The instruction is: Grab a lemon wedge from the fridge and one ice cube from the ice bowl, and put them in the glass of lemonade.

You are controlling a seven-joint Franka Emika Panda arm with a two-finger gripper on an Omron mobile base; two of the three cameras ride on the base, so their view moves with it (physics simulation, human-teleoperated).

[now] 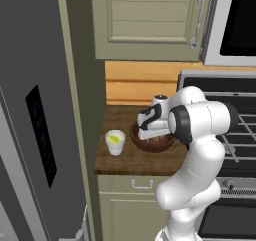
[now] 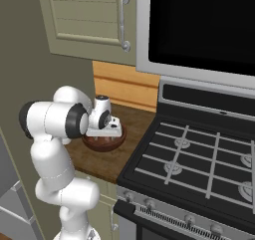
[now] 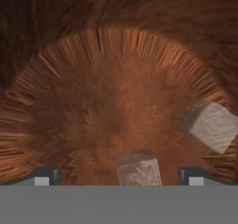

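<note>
The arm hides much of the ice bowl [image 1: 150,144]; the fridge [image 1: 35,135] is cut off.

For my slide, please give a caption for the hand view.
Open gripper above the ice bowl, one ice cube between its fingertips.

The ice bowl [image 1: 150,144] sits on the surface [image 1: 125,161] mid-depth, toward its right edge beside the stove [image 1: 240,135], with the glass of lemonade [image 1: 115,142] just left of it. The fridge [image 1: 35,135] stands past the surface's left edge. Two ice cubes [image 3: 214,126] lie in the bowl, one [image 3: 138,170] between the end effector [image 3: 118,177] fingertips.

kitchen | gas stove [image 2: 199,159] | fridge [image 1: 35,135] | wall cabinet [image 1: 150,20]
</note>
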